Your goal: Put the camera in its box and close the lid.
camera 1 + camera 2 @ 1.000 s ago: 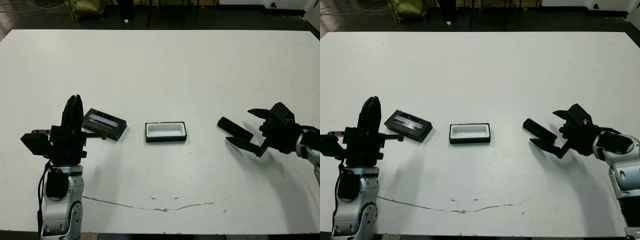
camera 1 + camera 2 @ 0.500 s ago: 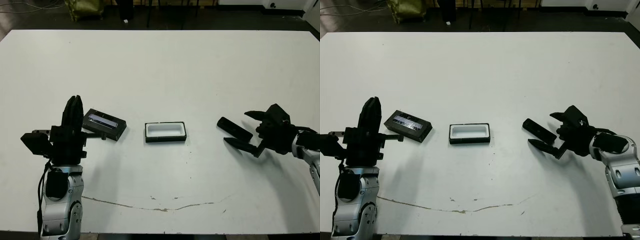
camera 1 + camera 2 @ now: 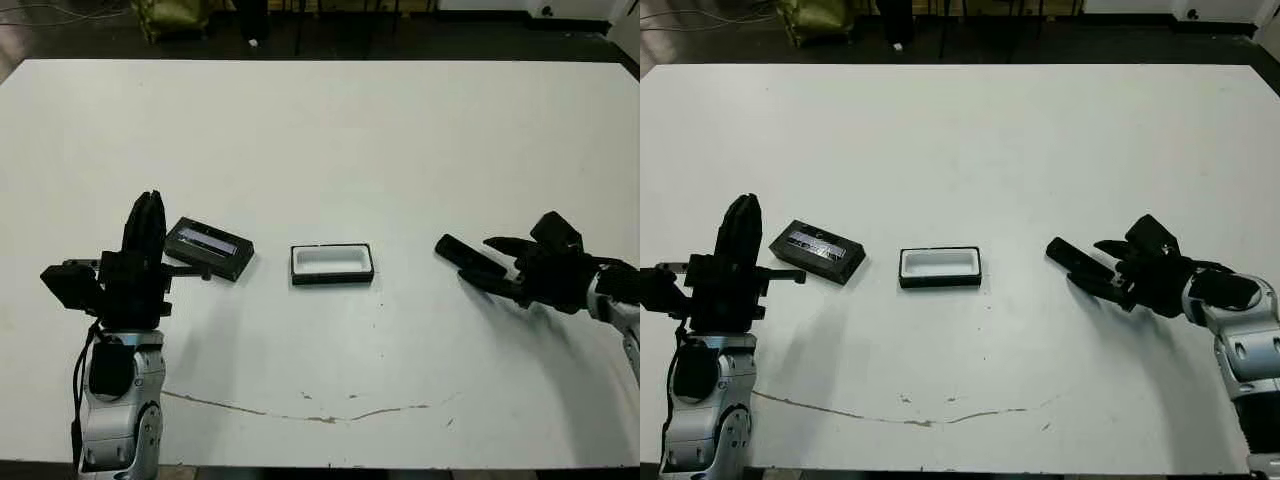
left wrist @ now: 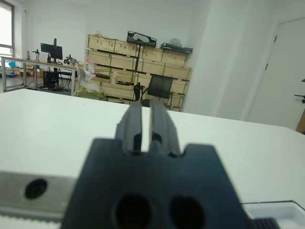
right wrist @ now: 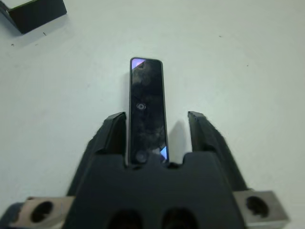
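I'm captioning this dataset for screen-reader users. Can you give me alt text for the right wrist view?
A slim black camera lies flat on the white table between the right gripper's two open black fingers, one along each long side, not yet closed on it. A corner of the black box shows at the picture's edge.

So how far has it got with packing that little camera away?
Nothing is packed yet. The box sits open, showing only its white lining, and the lid lies on the table beside it. In hand: the right gripper is open with a finger on each side of the camera, which lies on the table. Left to do: grip it, place it in the box, close the lid.
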